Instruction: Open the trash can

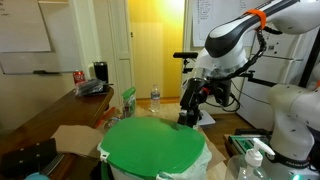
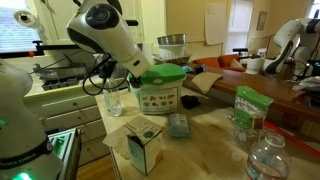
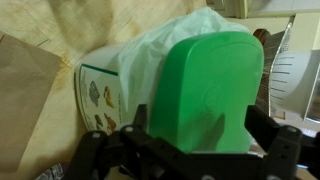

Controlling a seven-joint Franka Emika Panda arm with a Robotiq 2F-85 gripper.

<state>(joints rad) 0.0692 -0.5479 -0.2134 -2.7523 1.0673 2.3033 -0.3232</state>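
Note:
The trash can (image 2: 158, 97) has a glossy bright-green lid, seen in both exterior views (image 1: 152, 148) (image 2: 162, 72), and a white bag liner (image 3: 150, 50) around its rim. The lid (image 3: 205, 70) is in the middle of the wrist view. In the exterior views it lies flat on the bin. My gripper (image 3: 198, 125) is open, with one black finger on each side of the lid's near end. Whether the fingers touch the lid, I cannot tell. In the exterior views the gripper (image 1: 188, 110) (image 2: 135, 72) sits at the lid's edge.
A water bottle (image 1: 155, 97), a green bag (image 1: 128, 100) and a brown paper bag (image 1: 75, 137) lie near the bin. On the counter are a carton (image 2: 145, 145), a pump soap bottle and a clear bottle (image 2: 265, 155).

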